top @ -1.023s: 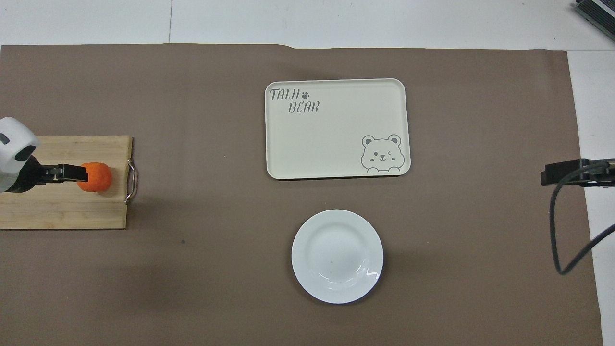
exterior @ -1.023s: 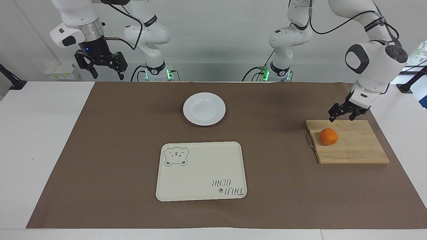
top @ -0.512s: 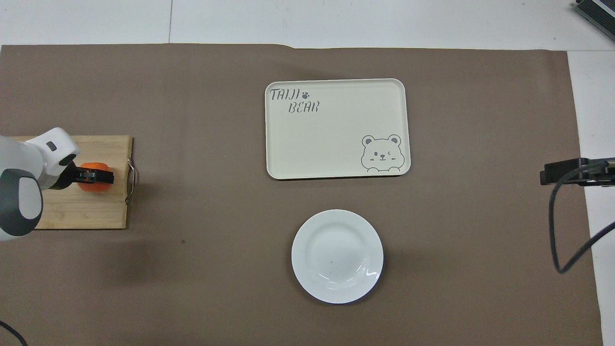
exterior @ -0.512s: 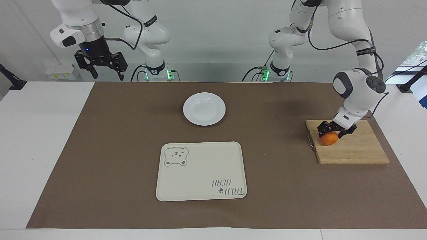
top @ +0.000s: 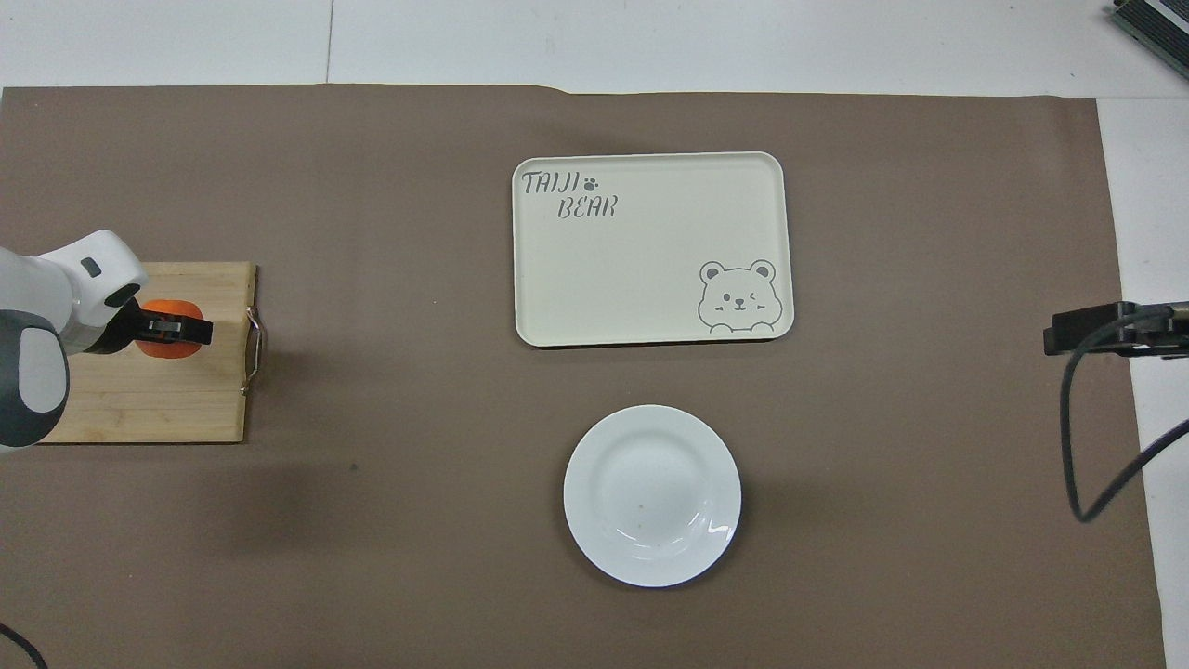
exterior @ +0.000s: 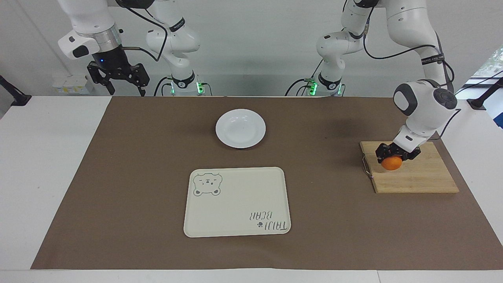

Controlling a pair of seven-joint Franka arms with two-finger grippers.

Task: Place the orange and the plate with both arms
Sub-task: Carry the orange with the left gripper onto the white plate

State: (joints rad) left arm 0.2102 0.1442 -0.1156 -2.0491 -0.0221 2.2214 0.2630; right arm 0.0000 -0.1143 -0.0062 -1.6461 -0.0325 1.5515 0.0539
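The orange (exterior: pixel 392 164) sits on a wooden cutting board (exterior: pixel 424 177) at the left arm's end of the table. My left gripper (exterior: pixel 393 156) is down on the board with its fingers shut on the orange; in the overhead view the gripper (top: pixel 181 330) covers most of the fruit (top: pixel 165 350). The white plate (exterior: pixel 240 128) lies empty on the brown mat mid-table, near the robots; it also shows in the overhead view (top: pixel 652 495). My right gripper (exterior: pixel 118 80) hangs open and empty, high over the right arm's end of the table, and waits.
A cream rectangular tray with a bear print (exterior: pixel 237 202) lies empty on the mat, farther from the robots than the plate. The cutting board (top: pixel 149 400) has a metal handle on its edge toward the table's middle. A brown mat (exterior: pixel 118 177) covers most of the table.
My left gripper came down from above the board's edge onto the orange and closed on it; the orange shifted slightly. The right arm barely moved.
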